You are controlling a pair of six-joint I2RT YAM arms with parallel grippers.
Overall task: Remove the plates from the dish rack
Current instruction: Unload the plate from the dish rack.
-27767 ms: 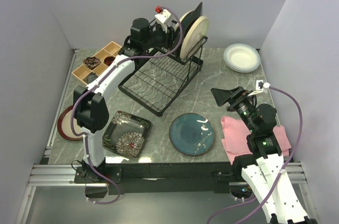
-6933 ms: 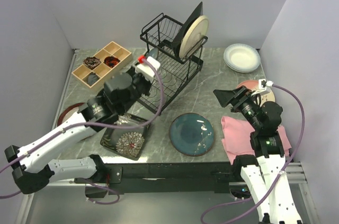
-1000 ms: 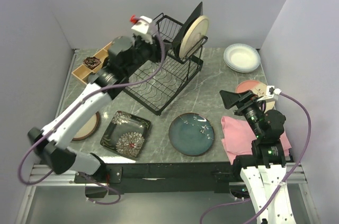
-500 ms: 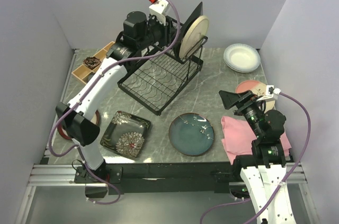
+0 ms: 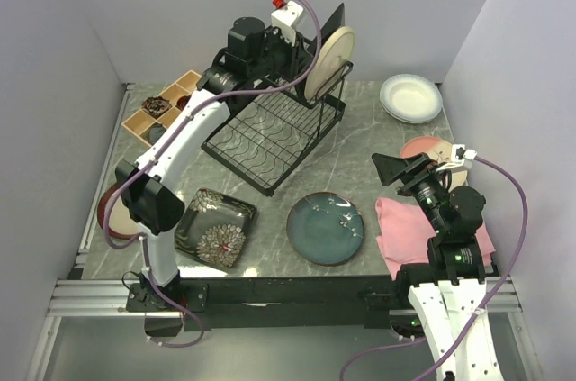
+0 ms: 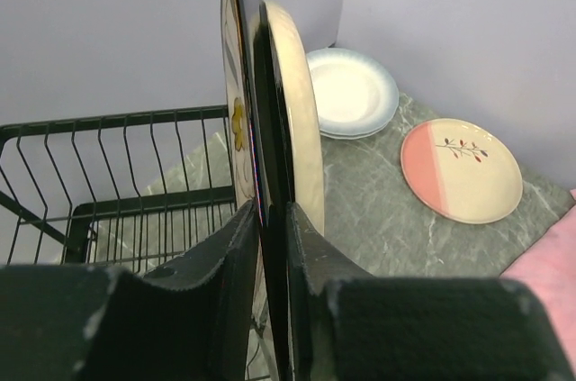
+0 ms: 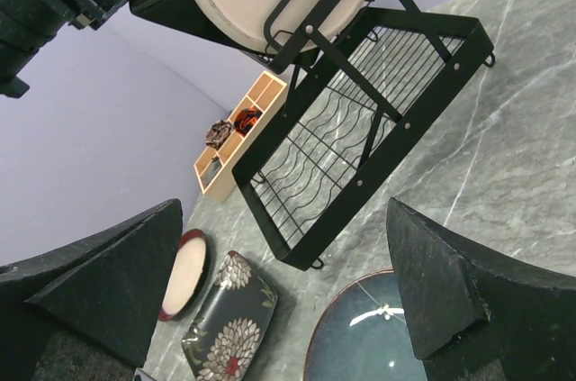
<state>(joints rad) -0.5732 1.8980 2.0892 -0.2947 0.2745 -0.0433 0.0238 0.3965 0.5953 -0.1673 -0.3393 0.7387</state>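
Observation:
The black wire dish rack (image 5: 270,133) stands at the back centre. In its upper frame a square plate (image 5: 335,22) with a dark back and a cream flowered face stands upright, with a round cream plate (image 5: 329,58) beside it. My left gripper (image 5: 304,43) is up at the frame. In the left wrist view the gripper (image 6: 273,219) has one finger on each side of the square plate's edge (image 6: 268,111), pressed close; the cream plate (image 6: 301,120) stands just behind. My right gripper (image 5: 396,167) hovers open and empty at the right, its fingers (image 7: 108,282) wide apart.
On the table lie a teal plate (image 5: 326,228), a black flowered square plate (image 5: 214,226), a brown-rimmed tan plate (image 5: 112,210), stacked white plates (image 5: 411,97) and a pink plate (image 5: 432,149). A pink cloth (image 5: 405,232) lies front right; a wooden compartment tray (image 5: 162,106) stands back left.
My left arm has come back to the rack's upper frame, onto the square plate. The right arm has moved slightly to the right.

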